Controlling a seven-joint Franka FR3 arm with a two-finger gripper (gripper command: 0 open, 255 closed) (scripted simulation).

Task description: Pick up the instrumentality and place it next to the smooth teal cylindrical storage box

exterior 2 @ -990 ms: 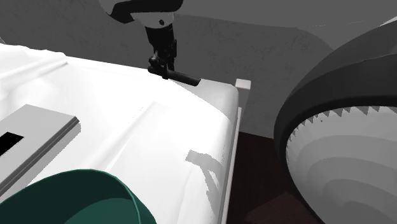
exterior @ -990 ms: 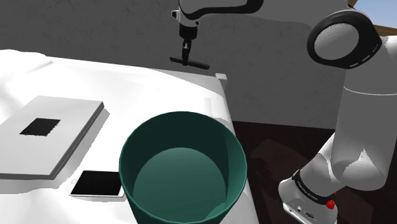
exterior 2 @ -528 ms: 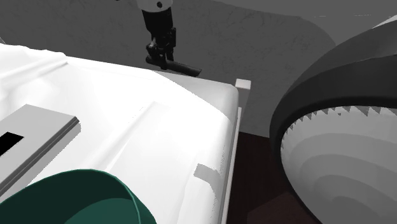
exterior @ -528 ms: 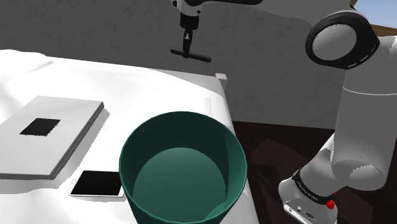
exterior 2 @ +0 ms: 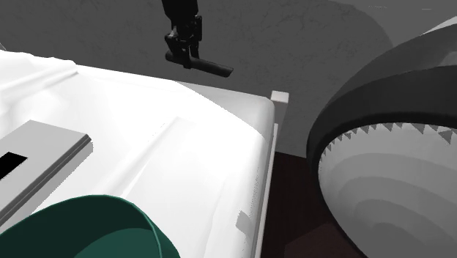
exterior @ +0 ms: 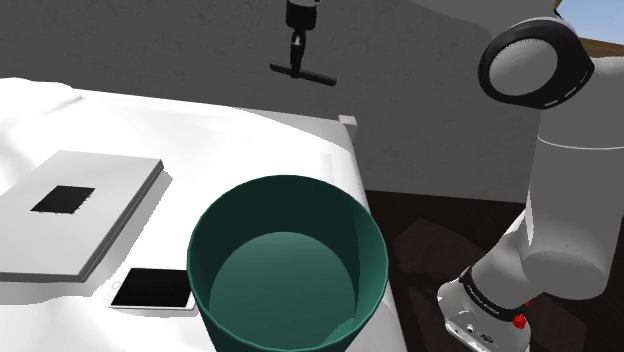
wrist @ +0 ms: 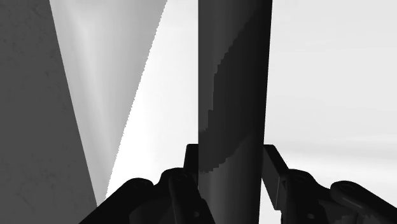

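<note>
Clamped on the dark bar [exterior: 304,74], the hand [exterior: 295,60] has climbed further over the last second; the bar hangs well clear above the bed's [exterior: 230,140] far corner. The lift looks done, so the carry toward the teal box [exterior: 288,262] comes next.

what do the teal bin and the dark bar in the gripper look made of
The teal bin: probably plastic; smooth, matte, even colour with soft shading, no grain. The dark bar: uncertain, plastic or metal; smooth blackish surface with a faint sheen in the wrist view.
</note>
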